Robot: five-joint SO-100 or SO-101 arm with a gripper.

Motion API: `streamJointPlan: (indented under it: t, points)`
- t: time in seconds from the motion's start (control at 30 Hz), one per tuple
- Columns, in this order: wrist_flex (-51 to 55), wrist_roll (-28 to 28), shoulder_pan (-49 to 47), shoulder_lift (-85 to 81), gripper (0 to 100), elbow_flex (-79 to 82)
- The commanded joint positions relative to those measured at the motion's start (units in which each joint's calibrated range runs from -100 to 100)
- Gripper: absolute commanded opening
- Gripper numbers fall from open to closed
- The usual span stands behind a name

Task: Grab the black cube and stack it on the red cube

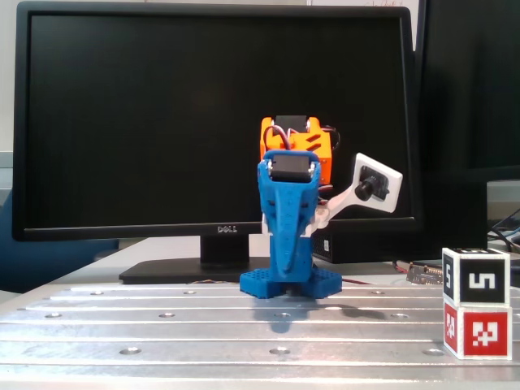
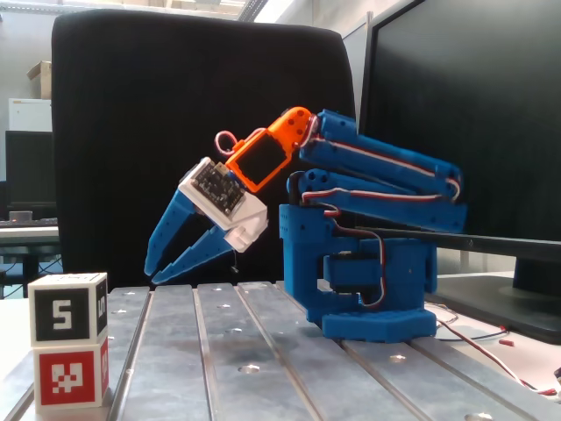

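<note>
The black cube (image 1: 476, 276) (image 2: 68, 306) sits squarely on the red cube (image 1: 478, 329) (image 2: 70, 374), near the counter's (image 2: 219, 368) edge. My jaws (image 2: 159, 271) hang empty, slightly parted, well apart from that stack, my arm folded low over its blue base (image 2: 368, 289).

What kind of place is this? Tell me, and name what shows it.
Probably an office or lab workbench. A Dell monitor stands behind the small blue arm, which sits on a slotted metal table, and a black office chair is behind it.
</note>
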Motion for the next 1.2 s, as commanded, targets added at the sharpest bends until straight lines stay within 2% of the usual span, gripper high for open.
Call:
streamJointPlan:
  t: [0.0, 0.37, 0.6, 1.17]
  points:
    - [0.5, -0.2, -0.2, -0.6, 2, -0.1]
    - [0.9, 0.1, -0.2, 0.2, 2, 4.3]
    - [6.5, -0.1, -0.2, -0.2, 2, 4.3]
    - [6.5, 0.0, -0.5, 0.6, 2, 4.4]
